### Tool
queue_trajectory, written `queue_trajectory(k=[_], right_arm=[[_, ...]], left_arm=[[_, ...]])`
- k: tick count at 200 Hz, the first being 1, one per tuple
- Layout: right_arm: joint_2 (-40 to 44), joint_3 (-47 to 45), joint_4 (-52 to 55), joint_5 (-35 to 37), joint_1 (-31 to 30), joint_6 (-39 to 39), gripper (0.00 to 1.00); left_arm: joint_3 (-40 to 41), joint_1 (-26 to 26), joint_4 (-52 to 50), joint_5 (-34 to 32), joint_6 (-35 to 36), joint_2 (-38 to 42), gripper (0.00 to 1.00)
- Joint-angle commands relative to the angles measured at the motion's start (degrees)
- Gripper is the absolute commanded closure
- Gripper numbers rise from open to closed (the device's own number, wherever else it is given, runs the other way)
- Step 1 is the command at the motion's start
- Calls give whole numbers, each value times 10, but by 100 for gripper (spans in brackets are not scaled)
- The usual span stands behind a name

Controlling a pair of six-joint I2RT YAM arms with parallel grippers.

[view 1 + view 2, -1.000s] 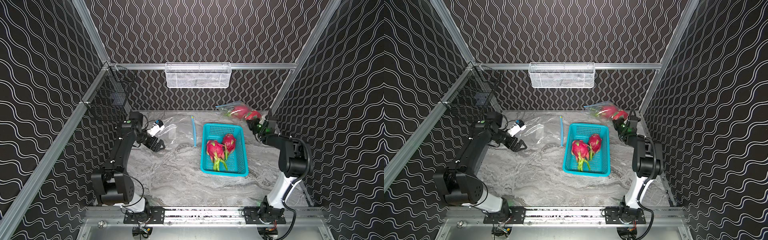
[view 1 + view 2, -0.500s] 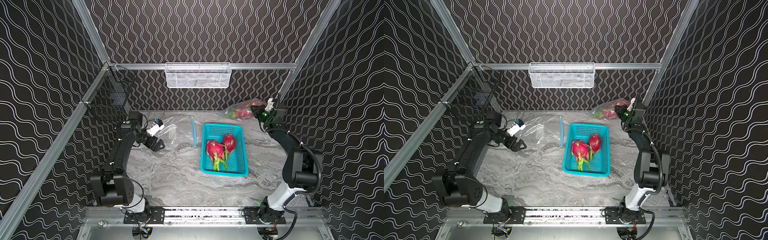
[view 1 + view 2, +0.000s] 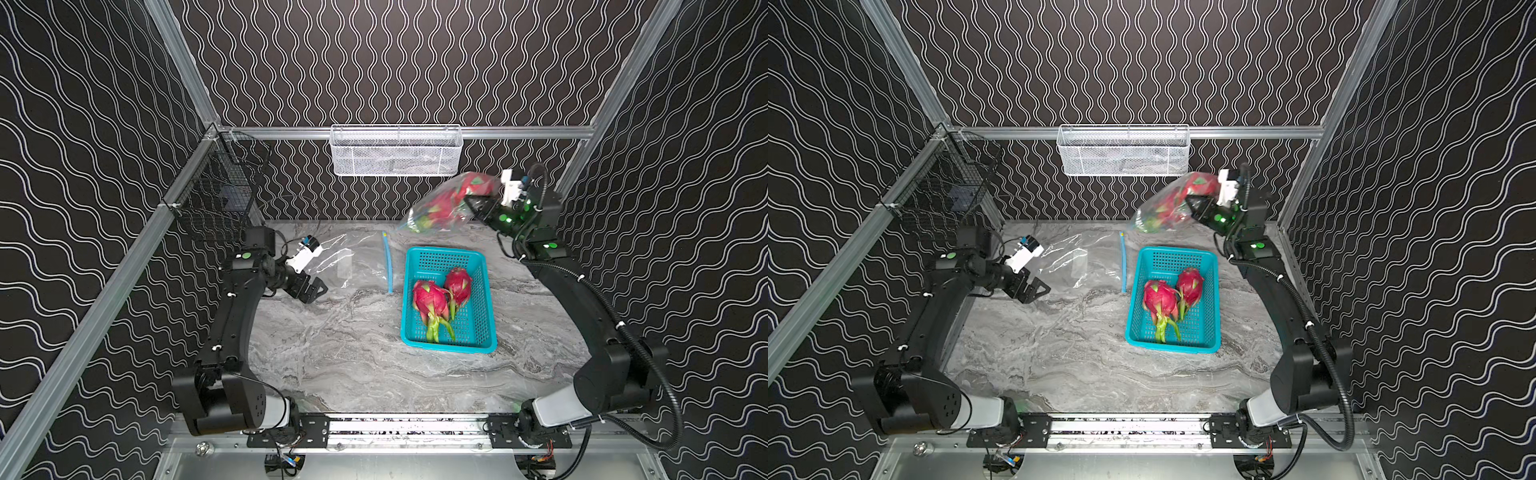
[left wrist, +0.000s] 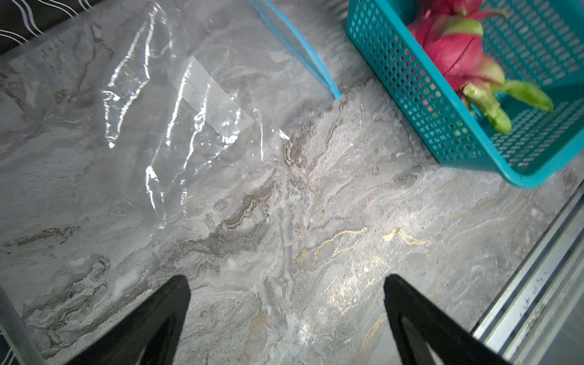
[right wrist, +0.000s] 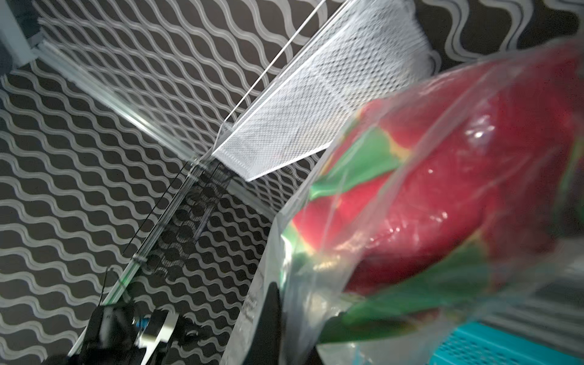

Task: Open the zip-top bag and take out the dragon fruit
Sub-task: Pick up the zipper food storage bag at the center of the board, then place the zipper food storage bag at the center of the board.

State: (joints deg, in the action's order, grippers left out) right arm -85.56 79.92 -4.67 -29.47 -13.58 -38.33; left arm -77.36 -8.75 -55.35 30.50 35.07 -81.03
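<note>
Clear plastic blurs the dragon fruit (image 5: 442,196) inside the bag (image 3: 417,219), which hangs above the back of the table, right of the middle, pinched by the right gripper (image 3: 470,202), whose tips are hidden. The left gripper (image 4: 284,279) hovers spread over the grey marble table (image 3: 353,365); black wavy-patterned walls (image 3: 374,62) enclose it.

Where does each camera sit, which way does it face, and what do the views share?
Top views: high in front, looking down toward the back wall; left arm and right arm whole.
Left wrist: on the left arm, looking down at empty bag and basket; open left hand shows.
Right wrist: raised, facing the back wall; filled bag close up, right hand shut on it.
Shared: both top views show basket and both bags.
</note>
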Motion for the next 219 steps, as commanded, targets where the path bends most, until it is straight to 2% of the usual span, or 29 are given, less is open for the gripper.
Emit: queue_trajectory(k=[1, 24, 52, 88, 133, 171, 180, 196, 219], right_arm=[[21, -23, -44, -20, -51, 8, 100], [23, -50, -78, 14, -144, 3, 100], [-14, -43, -121, 58, -238, 13, 100], [-102, -31, -205, 114, -324, 21, 100], [-191, -51, -278, 170, -386, 26, 100], [-146, -160, -258, 216, -403, 27, 100], [-123, -188, -239, 223, -406, 31, 87], [-89, -222, -183, 236, -418, 43, 57], [-67, -254, -107, 241, -436, 48, 39]], left_arm=[[-43, -46, -7, 94, -36, -34, 1], [-78, -93, -53, 136, -37, -72, 1], [-68, -110, -56, 112, -35, -76, 2], [-74, -117, -65, 88, -40, -84, 4], [-54, -123, -54, 44, -17, -97, 7], [-21, -123, -51, -1, 35, -110, 8], [-16, -122, -53, -7, 47, -115, 8], [-16, -121, -66, -13, 66, -127, 8], [-20, -111, -89, -16, 88, -140, 8]])
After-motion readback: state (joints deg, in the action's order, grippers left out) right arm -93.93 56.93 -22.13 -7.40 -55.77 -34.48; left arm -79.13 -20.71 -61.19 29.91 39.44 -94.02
